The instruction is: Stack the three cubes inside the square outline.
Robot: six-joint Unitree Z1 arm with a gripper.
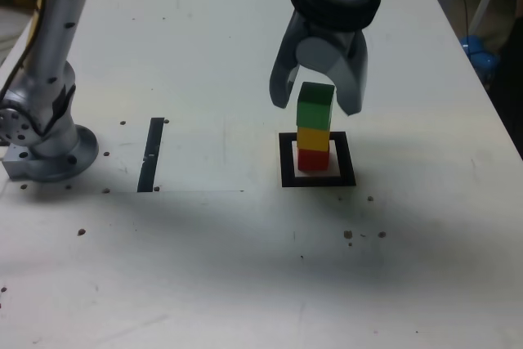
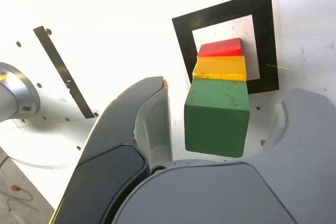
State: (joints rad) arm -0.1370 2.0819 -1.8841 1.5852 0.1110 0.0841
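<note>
The three cubes stand in one column inside the square outline [image 1: 288, 171]: the red cube [image 1: 313, 159] at the bottom, the yellow cube [image 1: 313, 138] on it, the green cube [image 1: 315, 110] on top. The gripper [image 1: 315, 105] is spread well open around the green cube, with a gap on each side, and has hold of nothing.

The cubes look like small painted blocks, probably wood — light, stiff and hard to damage. Their flat faces should give a steady grip, though smooth paint might slip a little. If the top one needed moving, I would take it by two opposite side faces at mid height, squarely, and lift straight up. A knock from a finger would be the real risk, since nothing but weight seems to hold the column together.

The exterior view shows the height of the stack and the red cube within the white centre, with the black strip [image 1: 150, 155] well apart towards that view's left. The wrist view shows the green cube's top face and the clear space between it and each finger — and the steps between the cubes' upper edges there may be mostly slant of view, so I cannot tell how exactly they line up
</note>
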